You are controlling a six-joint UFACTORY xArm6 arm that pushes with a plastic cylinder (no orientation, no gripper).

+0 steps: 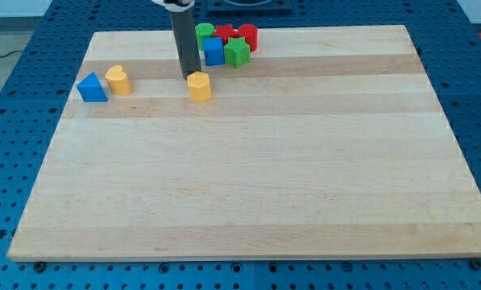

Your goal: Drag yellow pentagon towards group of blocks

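Note:
The yellow pentagon (199,86) lies on the wooden board (256,161) near the view's top, left of centre. My tip (189,77) stands just at its upper left, touching or nearly touching it. The group of blocks sits up and to the right: a green round block (204,32), a blue cube (214,51), a green block (237,52), a red block (224,33) and a red round block (247,36), packed together near the board's top edge.
A blue triangle (91,88) and a yellow heart-like block (118,80) lie together at the view's left. A blue perforated table surrounds the board.

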